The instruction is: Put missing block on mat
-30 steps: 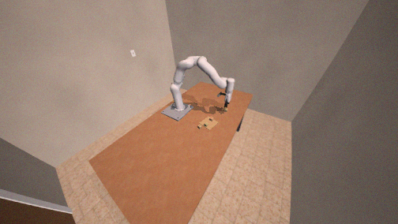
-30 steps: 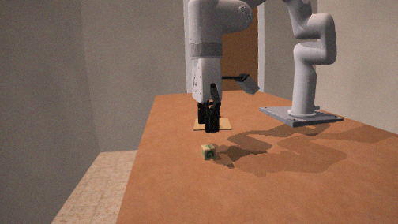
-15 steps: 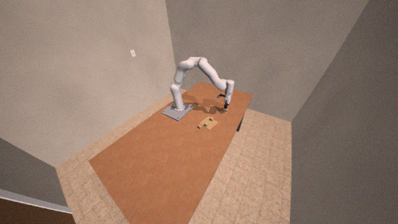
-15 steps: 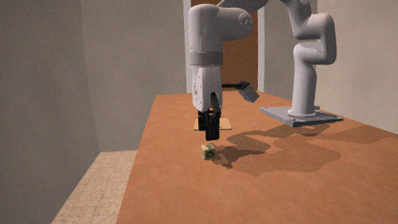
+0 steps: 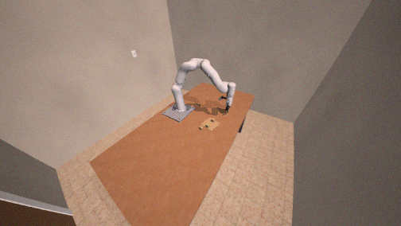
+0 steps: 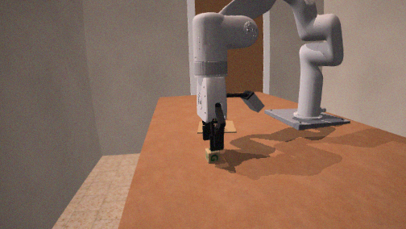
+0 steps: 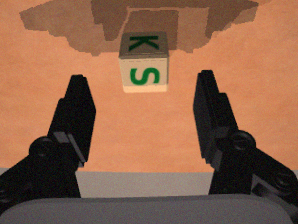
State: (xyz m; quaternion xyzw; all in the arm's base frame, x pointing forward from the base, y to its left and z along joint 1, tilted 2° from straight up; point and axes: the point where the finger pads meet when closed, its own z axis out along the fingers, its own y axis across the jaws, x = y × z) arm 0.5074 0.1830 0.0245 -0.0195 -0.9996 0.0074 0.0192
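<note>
Hovering over the block (image 7: 143, 62), the gripper (image 7: 143, 119) has its fingers spread wide, holding nothing; the block sits on the table (image 6: 282, 193), well apart from the mat (image 5: 210, 124), S on top, K on a side face; the pick-up step seems in hand; next, I judge, lowering around it and closing.

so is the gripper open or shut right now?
Open. The gripper has its fingers spread wide, with the block untouched ahead of them.

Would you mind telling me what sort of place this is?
Probably a bare test room: plain walls, tiled floor, and one long table bearing only the arm, a mat and blocks.
</note>
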